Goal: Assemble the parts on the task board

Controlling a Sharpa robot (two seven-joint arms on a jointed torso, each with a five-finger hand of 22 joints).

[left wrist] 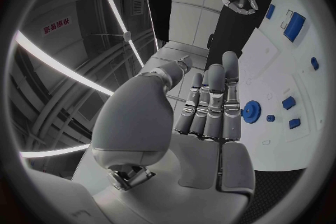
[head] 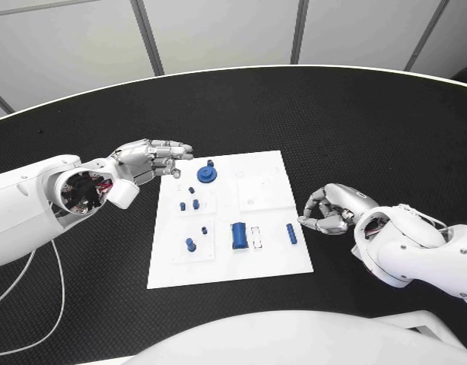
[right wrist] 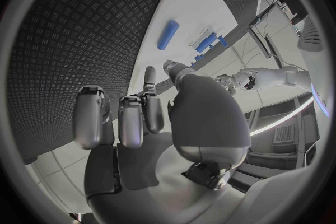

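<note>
White board (head: 266,262) lies mid counter (head: 332,114), long sides running front to back. Blue parts on it: round gear-like knob (head: 208,175) w/ a small peg (head: 211,163) just behind it near the board's far left corner; two short pegs (head: 190,204) in the left-middle section; one stubby piece (head: 190,245) toward the near left; a bigger upright block (head: 239,235) near board centre; a thin bar (head: 292,233) close to the right edge.

Left hand (head: 154,160) hovers off the board's far left corner, fingers together and bent fwd, nothing in them; fingertips near the knob but apart from it. Left wrist view: fingers (left wrist: 213,103) side by side, thumb off to one side, knob (left wrist: 251,111) just right of the fingers.

Right hand (head: 335,209) sits by the board's right edge, beside the thin bar, fingers curled in loosely, holding nothing. Right wrist view: fingers (right wrist: 133,120) bent, bar (right wrist: 168,35) lying on the board (right wrist: 203,5) beyond, not touched.
</note>
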